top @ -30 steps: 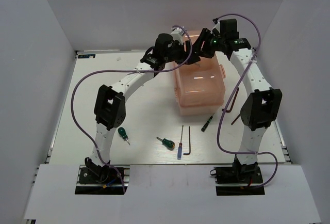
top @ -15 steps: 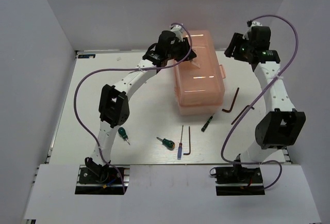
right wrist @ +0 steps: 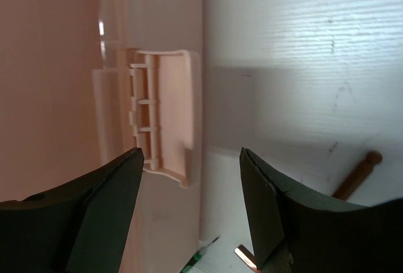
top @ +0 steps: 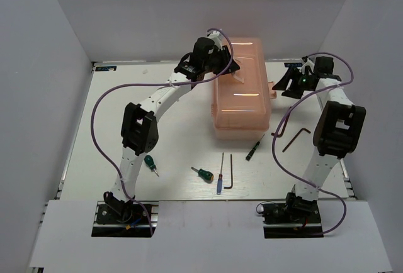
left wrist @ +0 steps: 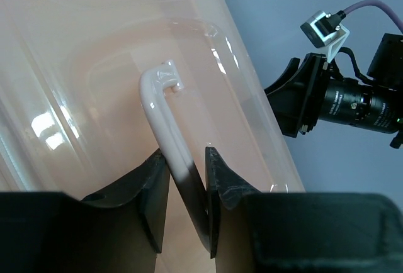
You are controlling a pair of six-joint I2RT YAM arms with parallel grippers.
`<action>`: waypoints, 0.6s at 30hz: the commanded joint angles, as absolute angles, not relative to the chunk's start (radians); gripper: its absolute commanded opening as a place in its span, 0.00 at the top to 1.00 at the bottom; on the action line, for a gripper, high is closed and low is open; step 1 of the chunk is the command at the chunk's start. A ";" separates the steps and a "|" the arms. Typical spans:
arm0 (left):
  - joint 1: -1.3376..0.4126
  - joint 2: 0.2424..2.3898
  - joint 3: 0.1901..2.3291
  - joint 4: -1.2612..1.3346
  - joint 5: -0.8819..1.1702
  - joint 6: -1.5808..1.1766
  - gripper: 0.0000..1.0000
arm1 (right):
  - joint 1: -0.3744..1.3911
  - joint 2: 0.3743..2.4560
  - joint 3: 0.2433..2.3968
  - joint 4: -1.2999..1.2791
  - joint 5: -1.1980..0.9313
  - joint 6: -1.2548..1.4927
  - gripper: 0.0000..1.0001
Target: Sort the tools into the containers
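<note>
Left gripper (left wrist: 187, 172) is clamped on the toolbox (top: 242, 106) lid handle (left wrist: 160, 116), low on the loop, with fingers (left wrist: 154, 197) either side of it. Right gripper (right wrist: 190, 156) has its jaws spread wide and holds nothing. It's lined up on the side latch (right wrist: 167, 119) on the box's right side, not touching. The lid is shut and the box sits centre-far on the table (top: 176, 134).

All tools are loose on the near side: green-handled screwdriver (top: 150, 161) near left, second green-handled screwdriver (top: 202, 173), blue-handled screwdriver (top: 220, 177), hex key (top: 231, 171), black-and-green screwdriver (top: 253, 149). Two more hex keys lie right, by the right arm.

Risks as I read it:
- If the left arm pulls up before the lid is freed, the whole box lifts or tips instead of opening.
- The handle is smooth and rounded and the grip is off-centre, so it could slide along the loop or twist.
- The latch flap is thin, swung open and sticking out from the wall. A finger could skate off it or shove the box left.
- If the box slides nearward it ploughs into the black-and-green screwdriver just off its near-right corner.
- A right-arm sweep could knock the right-hand hex keys.
</note>
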State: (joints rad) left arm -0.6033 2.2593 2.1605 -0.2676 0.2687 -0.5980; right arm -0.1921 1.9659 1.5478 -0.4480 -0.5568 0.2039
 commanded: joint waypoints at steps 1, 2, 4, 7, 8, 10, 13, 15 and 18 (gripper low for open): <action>-0.607 2.276 2.180 -0.284 0.293 -0.540 0.89 | -0.215 1.986 1.565 -0.339 -0.727 0.261 0.31; -0.607 2.276 2.180 -0.284 0.293 -0.540 0.89 | -0.216 1.990 1.565 -0.318 -0.741 0.284 0.33; -0.607 2.276 2.180 -0.284 0.302 -0.540 0.89 | -0.218 2.017 1.568 -0.318 -0.733 0.282 0.34; -0.607 2.276 2.180 -0.264 0.311 -0.551 0.90 | -0.218 2.060 1.606 -0.342 -0.726 0.290 0.37; -0.607 2.276 2.180 -0.264 0.311 -0.551 0.92 | -0.215 2.068 1.615 -0.348 -0.724 0.287 0.39; -0.607 2.267 2.180 -0.255 0.311 -0.561 0.92 | -0.213 2.089 1.620 -0.348 -0.721 0.296 0.40; -0.607 2.267 2.190 -0.255 0.311 -0.584 0.93 | -0.213 2.112 1.628 -0.351 -0.747 0.296 0.58; -0.607 2.267 2.201 -0.255 0.311 -0.604 0.94 | -0.210 2.115 1.631 -0.350 -0.761 0.291 0.85; -0.607 2.267 2.241 -0.255 0.302 -0.615 0.97 | -0.212 2.097 1.628 -0.351 -0.718 0.269 1.00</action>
